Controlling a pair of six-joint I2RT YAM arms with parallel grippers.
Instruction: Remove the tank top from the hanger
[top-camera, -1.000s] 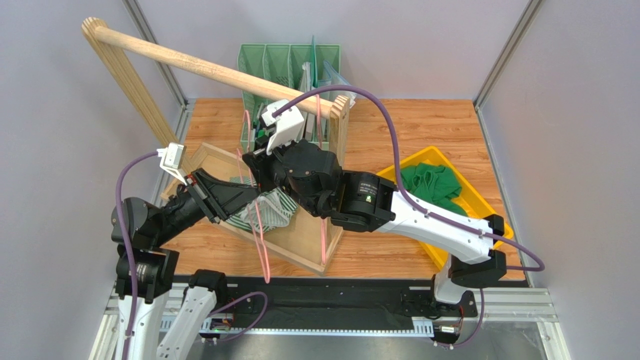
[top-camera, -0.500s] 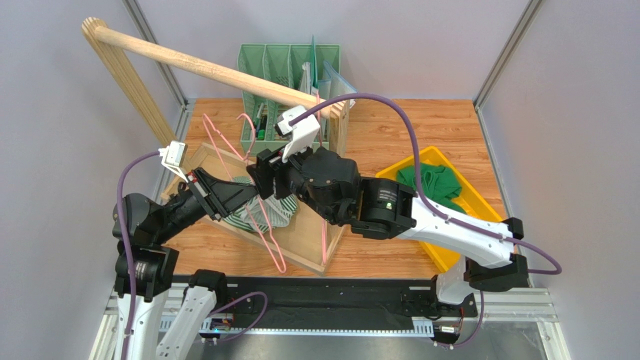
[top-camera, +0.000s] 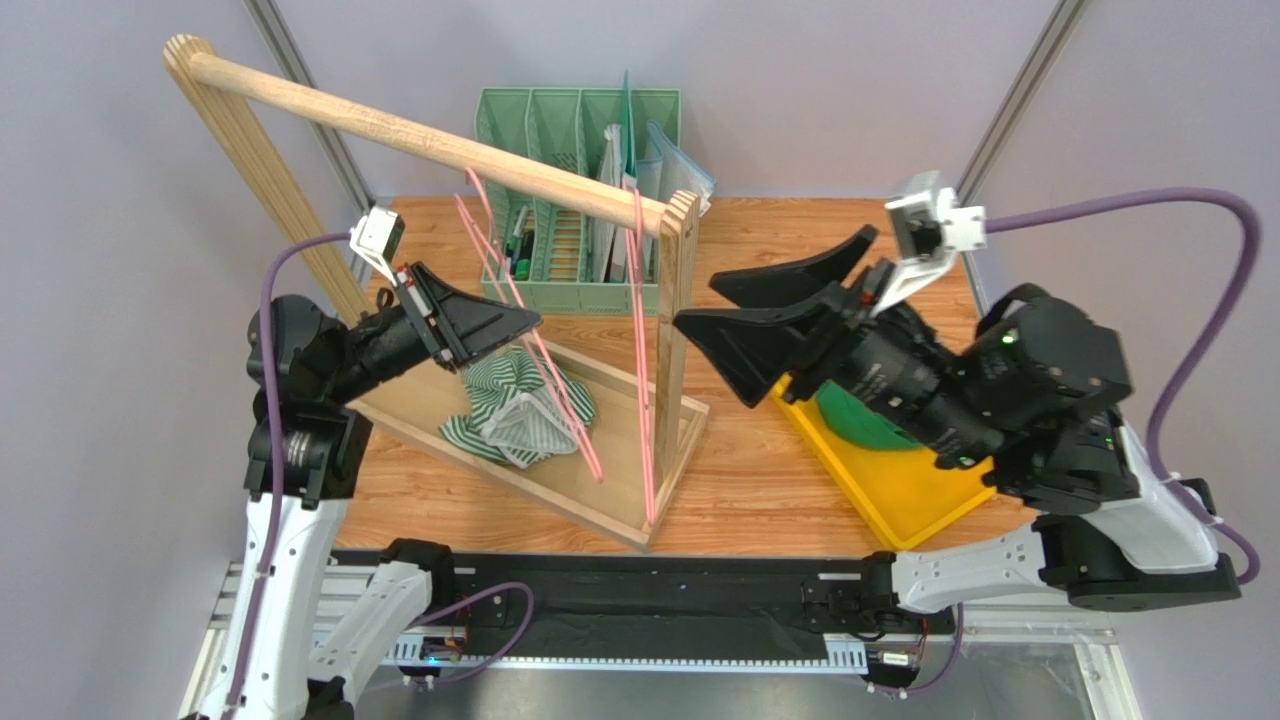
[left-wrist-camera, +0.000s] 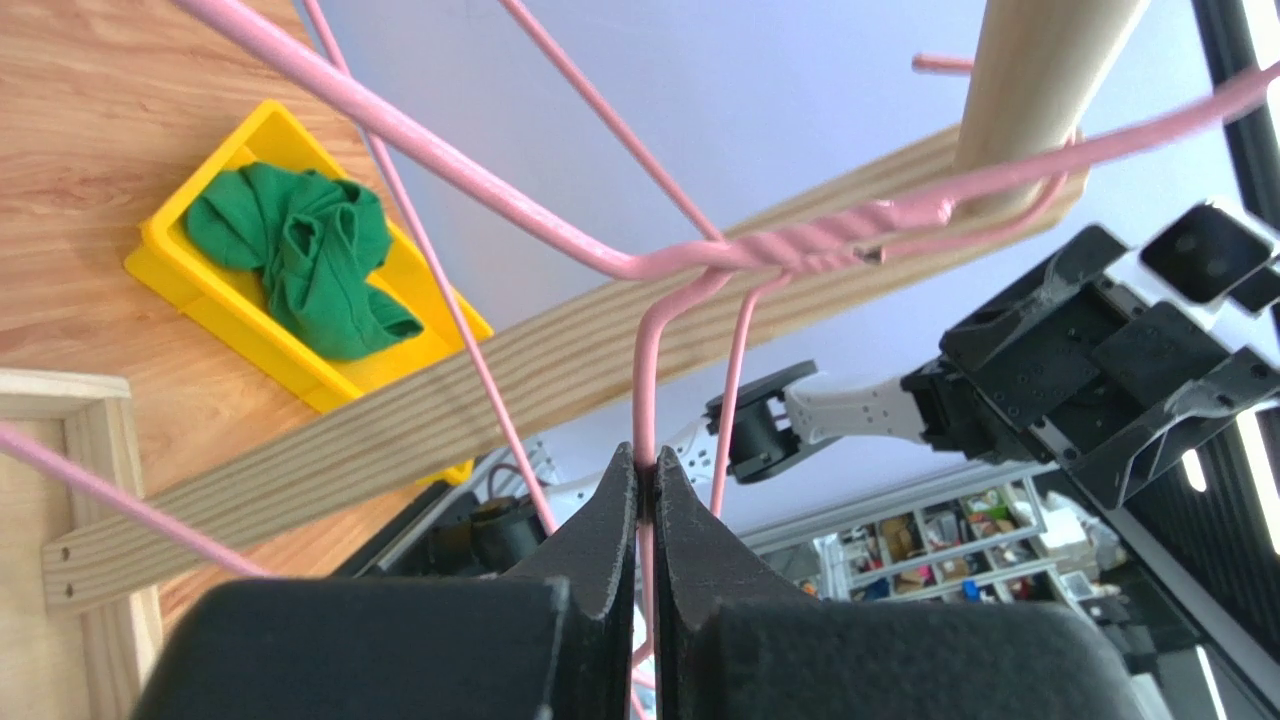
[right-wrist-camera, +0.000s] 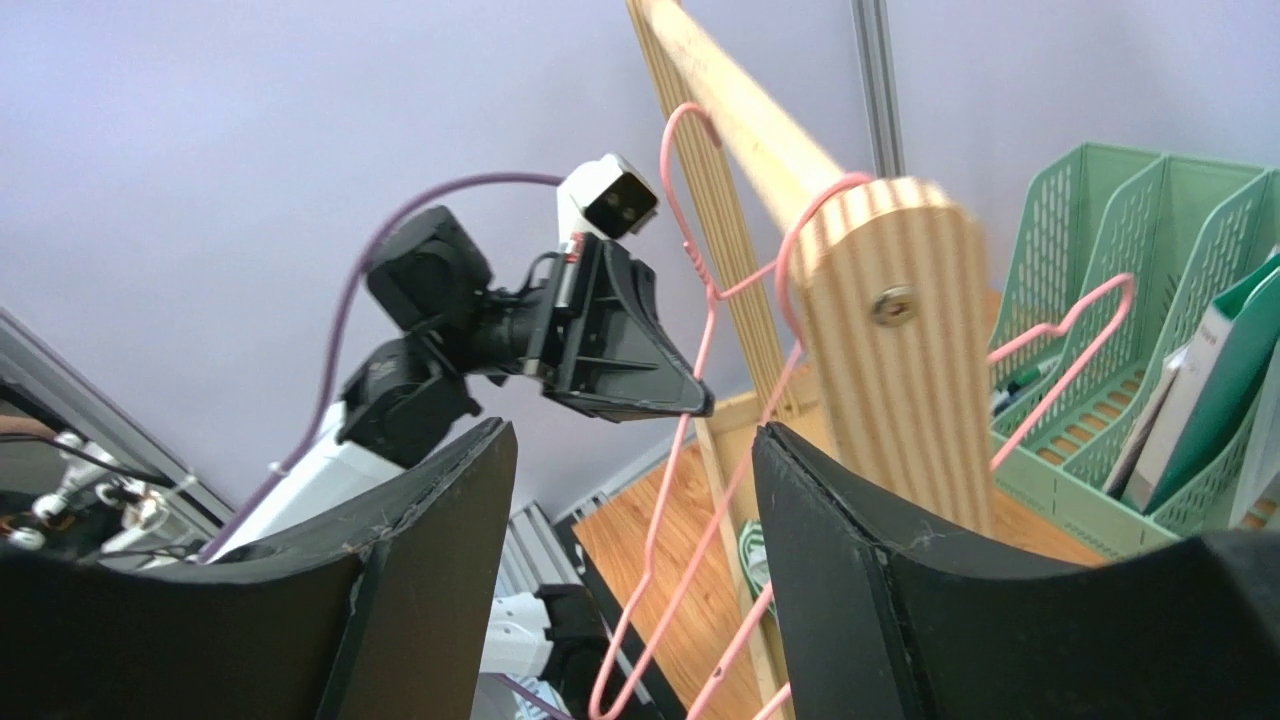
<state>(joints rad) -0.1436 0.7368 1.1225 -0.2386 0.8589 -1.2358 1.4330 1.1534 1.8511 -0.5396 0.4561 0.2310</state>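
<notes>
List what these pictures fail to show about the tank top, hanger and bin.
Left wrist view: the hanger, its ends cut off by the frame edges.
Top view: whether the tank top is fully free; hanger wires cross over it.
Top view: green cloth in the bin, mostly covered by the right arm.

No text, label, brand, number or sign can be read in any of the views. The cluttered shelves (left-wrist-camera: 962, 528) far behind the arms in the left wrist view are too blurred for any lettering to be made out.
</notes>
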